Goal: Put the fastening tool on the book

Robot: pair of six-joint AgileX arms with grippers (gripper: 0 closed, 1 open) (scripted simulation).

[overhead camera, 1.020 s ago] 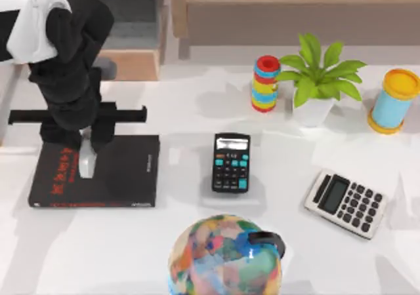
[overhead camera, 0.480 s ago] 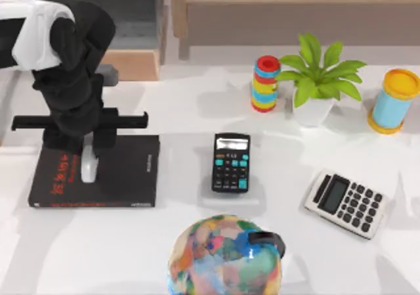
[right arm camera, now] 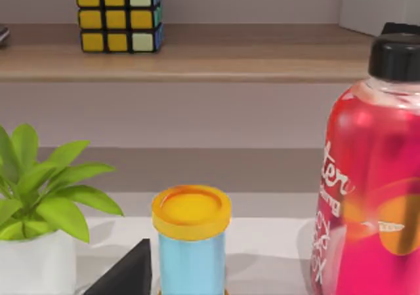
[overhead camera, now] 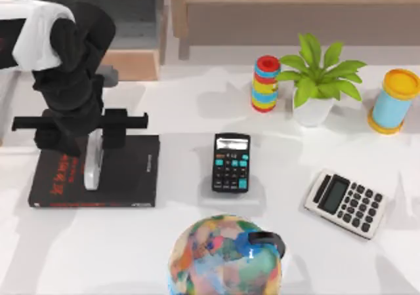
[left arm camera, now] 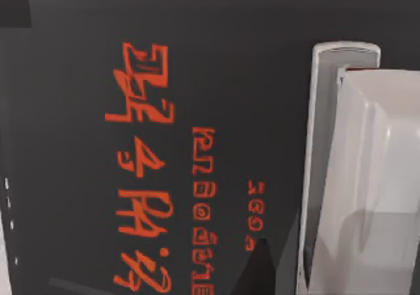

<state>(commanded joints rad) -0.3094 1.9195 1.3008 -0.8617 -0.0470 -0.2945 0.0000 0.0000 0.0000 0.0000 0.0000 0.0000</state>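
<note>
top view shows the left gripper (overhead camera: 92, 134) over the black book (overhead camera: 125, 174) at the left side of the table (overhead camera: 190, 118). its fingers are spread wide apart. the grey-white stapler (overhead camera: 92, 164) lies flat on the book cover, just under the gripper, next to the red letters (overhead camera: 56, 170). left wrist view shows the stapler (left arm camera: 341, 177) resting on the book (left arm camera: 79, 144). right of the book sit a black calculator (overhead camera: 231, 162) and a grey calculator (overhead camera: 346, 202).
</note>
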